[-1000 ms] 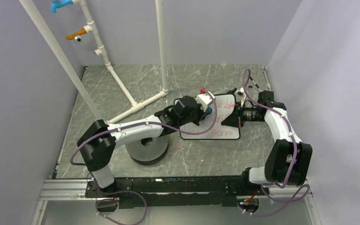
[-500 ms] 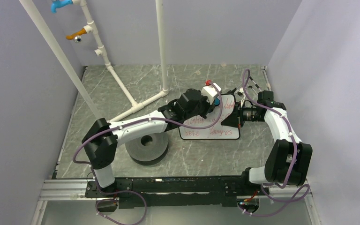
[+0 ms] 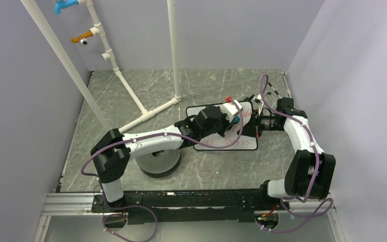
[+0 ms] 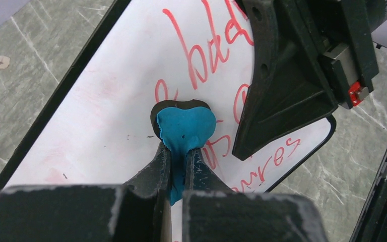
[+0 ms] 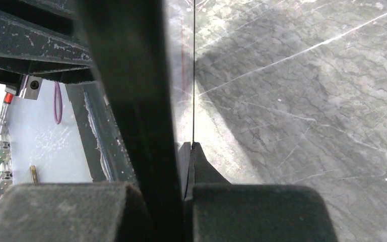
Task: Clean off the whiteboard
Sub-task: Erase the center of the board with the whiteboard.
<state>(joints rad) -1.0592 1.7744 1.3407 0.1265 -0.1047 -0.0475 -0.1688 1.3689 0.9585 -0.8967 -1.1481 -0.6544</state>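
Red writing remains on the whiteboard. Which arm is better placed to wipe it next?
Left. The left tool is shut on the blue eraser, on the whiteboard beside red writing; the right tool only clamps its edge.

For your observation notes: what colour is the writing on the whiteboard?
Red handwriting; the left wrist view shows it best.

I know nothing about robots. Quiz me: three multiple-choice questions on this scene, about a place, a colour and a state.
1. The blue eraser is: A on the whiteboard; B under it; C well away from it.
2. The writing is: A green; B red; C black.
3. The left tool is: A wide open; B shut on nothing; C shut on the eraser.
Answers: 1 A, the left wrist view shows it resting against the board; 2 B, the letters are red; 3 C, its fingers pinch the blue pad.
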